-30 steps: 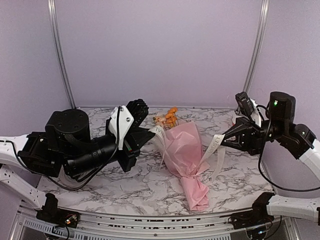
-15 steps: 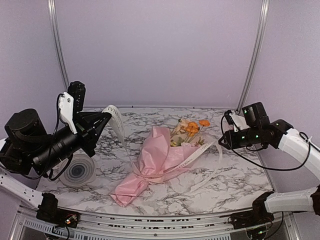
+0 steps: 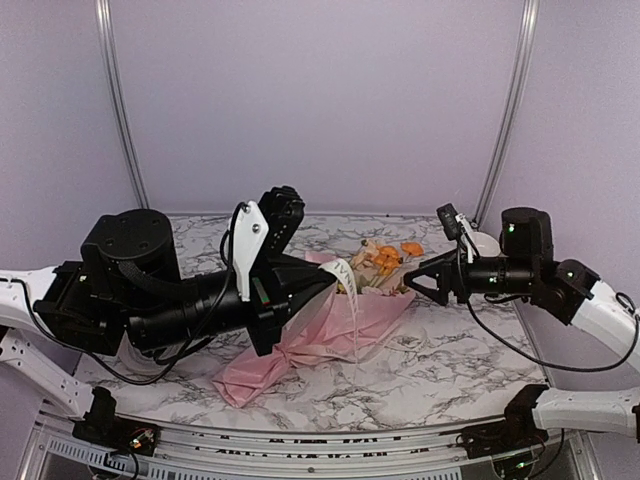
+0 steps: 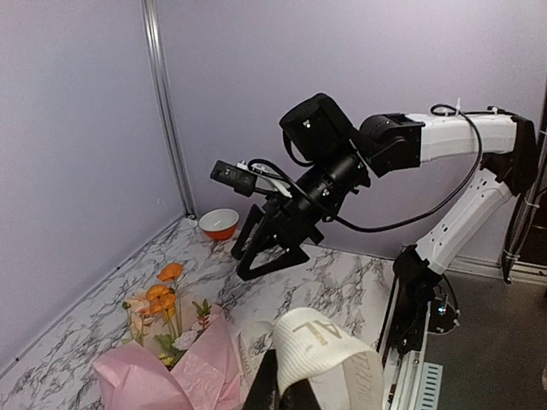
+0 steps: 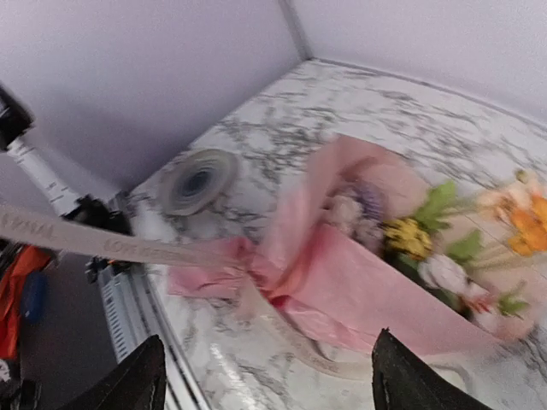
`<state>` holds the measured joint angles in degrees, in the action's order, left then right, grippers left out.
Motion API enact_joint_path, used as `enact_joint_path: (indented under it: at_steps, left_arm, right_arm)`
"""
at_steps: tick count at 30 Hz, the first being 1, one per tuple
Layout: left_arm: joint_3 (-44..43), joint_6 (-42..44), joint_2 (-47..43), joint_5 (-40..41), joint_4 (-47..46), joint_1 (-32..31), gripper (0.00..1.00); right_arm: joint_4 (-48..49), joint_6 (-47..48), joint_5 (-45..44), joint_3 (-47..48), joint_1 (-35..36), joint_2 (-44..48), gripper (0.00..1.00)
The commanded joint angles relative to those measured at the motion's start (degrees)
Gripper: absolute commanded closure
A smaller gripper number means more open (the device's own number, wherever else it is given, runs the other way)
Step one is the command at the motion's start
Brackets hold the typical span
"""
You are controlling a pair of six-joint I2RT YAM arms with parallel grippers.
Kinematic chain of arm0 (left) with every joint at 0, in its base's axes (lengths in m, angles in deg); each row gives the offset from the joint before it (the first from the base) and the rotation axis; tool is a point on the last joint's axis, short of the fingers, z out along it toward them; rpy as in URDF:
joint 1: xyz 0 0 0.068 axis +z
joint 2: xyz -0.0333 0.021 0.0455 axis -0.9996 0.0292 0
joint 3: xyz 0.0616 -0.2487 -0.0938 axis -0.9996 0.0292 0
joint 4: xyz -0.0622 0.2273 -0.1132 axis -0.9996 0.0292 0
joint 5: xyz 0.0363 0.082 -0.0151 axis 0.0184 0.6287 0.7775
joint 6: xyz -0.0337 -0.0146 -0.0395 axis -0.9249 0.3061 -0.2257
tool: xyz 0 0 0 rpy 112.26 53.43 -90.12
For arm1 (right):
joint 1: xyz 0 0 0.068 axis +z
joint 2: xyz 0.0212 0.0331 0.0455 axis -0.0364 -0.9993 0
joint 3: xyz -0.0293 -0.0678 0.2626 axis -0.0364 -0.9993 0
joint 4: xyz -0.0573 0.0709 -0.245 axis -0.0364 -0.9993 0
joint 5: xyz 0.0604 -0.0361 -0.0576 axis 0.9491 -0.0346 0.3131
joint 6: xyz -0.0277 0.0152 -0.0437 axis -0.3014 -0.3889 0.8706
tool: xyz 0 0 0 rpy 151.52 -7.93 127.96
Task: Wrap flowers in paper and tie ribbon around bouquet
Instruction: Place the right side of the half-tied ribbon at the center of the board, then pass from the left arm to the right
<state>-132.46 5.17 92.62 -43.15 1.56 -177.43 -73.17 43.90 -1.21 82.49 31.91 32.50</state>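
The bouquet [image 3: 330,325] lies on the marble table, a cone of pink paper [image 5: 367,282] pinched near its narrow end. Orange and yellow blossoms of the flowers [image 3: 385,258] show at its wide end. My left gripper [image 3: 333,272] hovers over the cone, shut on the cream ribbon [image 3: 352,300], which hangs down from it onto the paper. In the left wrist view the ribbon [image 4: 329,342] bulges out of the shut jaws. My right gripper [image 3: 420,275] stands open just right of the blossoms, nothing between its fingers. The ribbon [image 5: 102,243] runs from the pinched paper up to my left gripper.
A round grey ringed disc [image 5: 197,179] lies at the table's left side beyond the bouquet. A small red-and-white bowl [image 4: 220,224] stands at the back right corner, behind my right arm. The table's front rail [image 3: 300,440] runs close under the bouquet's narrow end.
My left arm has swung from the left side to above the bouquet, carrying the ribbon. My right gripper has let go of the ribbon and opened wide near the blossoms.
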Motion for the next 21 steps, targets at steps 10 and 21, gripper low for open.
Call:
enact_joint_path:
  at_steps: [10, 21]
  left_arm:
    - [-12.6, 2.8, 8.3, -7.5, -4.9, -1.1, 1.0]
    - [-5.3, 2.6, 3.8, 5.1, -10.7, -0.9, 1.0]
  right_arm:
    - [37.4, 4.0, 26.3, -8.7, 20.1, -12.7, 0.21]
    - [55.7, 1.2, 32.7, -10.1, 21.8, -22.6, 0.17]
